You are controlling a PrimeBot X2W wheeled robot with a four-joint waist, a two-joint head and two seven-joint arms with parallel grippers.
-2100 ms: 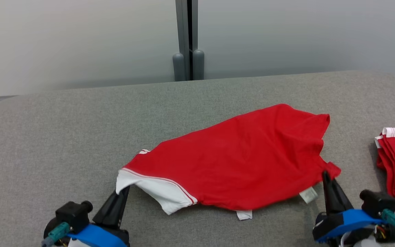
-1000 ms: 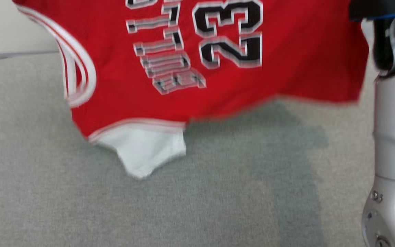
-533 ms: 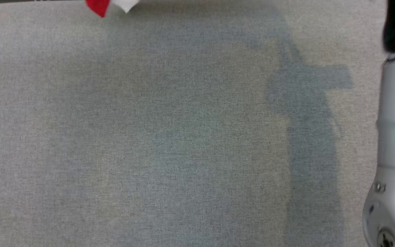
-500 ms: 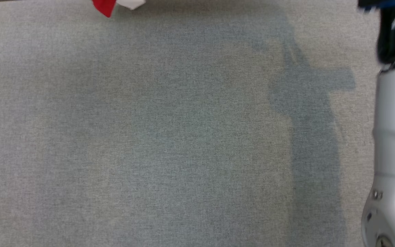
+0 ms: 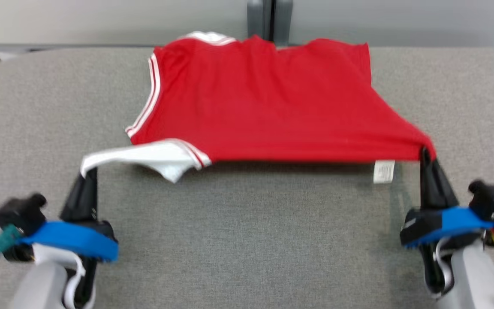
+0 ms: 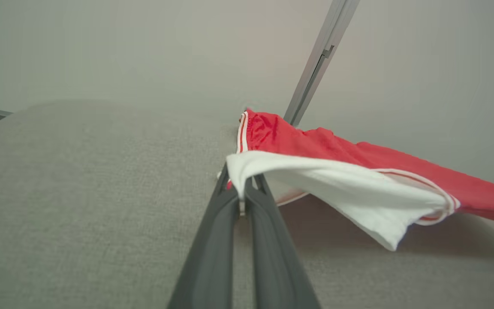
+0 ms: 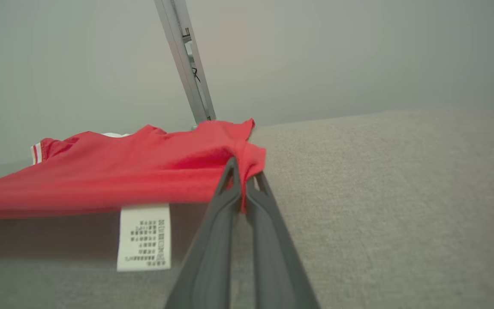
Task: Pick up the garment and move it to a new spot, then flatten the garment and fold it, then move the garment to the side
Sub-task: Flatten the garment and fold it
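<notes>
The red garment, a short-sleeved jersey with white trim, lies stretched across the far half of the grey table, its near edge held just above the cloth. My left gripper is shut on the white corner at the jersey's near left. At the near right, my right gripper is shut on the red corner. A white care label hangs from the near edge, also seen in the right wrist view as the label.
The far edge of the jersey reaches the table's back edge, close to a grey post against the pale wall. Bare grey table surface spreads in front of the jersey between my two arms.
The jersey was lifted off the table and swung up out of view, then came back down spread wider and farther back. Both grippers have kept their hold. The head camera tilted meanwhile.
</notes>
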